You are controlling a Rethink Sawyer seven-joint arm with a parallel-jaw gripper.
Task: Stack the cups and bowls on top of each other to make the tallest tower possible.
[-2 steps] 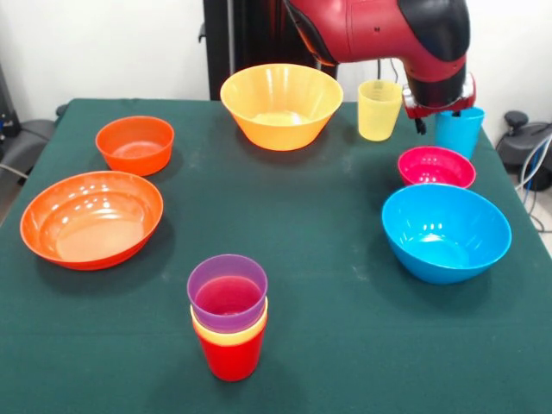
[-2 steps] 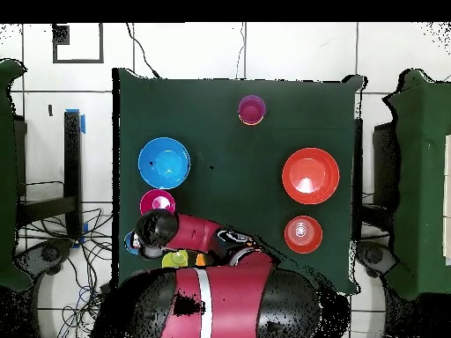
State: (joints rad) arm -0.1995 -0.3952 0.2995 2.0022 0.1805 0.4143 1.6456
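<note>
Nearest the front edge of the green desk point(image 1: 345, 345) stands the tower point(image 1: 228, 317): a red cup at the base, a yellow-orange cup nested in it showing only its rim, and a translucent purple cup on top, upright with its mouth open. Behind it to the left lies the wide shallow orange bowl point(image 1: 91, 217), glossy and empty. Across on the right sits the large blue bowl point(image 1: 446, 231), deep and shiny. Just behind that is the small magenta-pink bowl point(image 1: 436, 167), near but apart from it. Farther back on the left is the small orange bowl point(image 1: 135, 144). At the far side stands the large yellow-orange bowl point(image 1: 281, 105), with the pale yellow cup point(image 1: 379, 109) upright beside it. Farthest right, the blue cup point(image 1: 459, 131) stands directly under the gripper point(image 1: 442, 112); the red and black arm point(image 1: 388, 30) has its fingers open.
</note>
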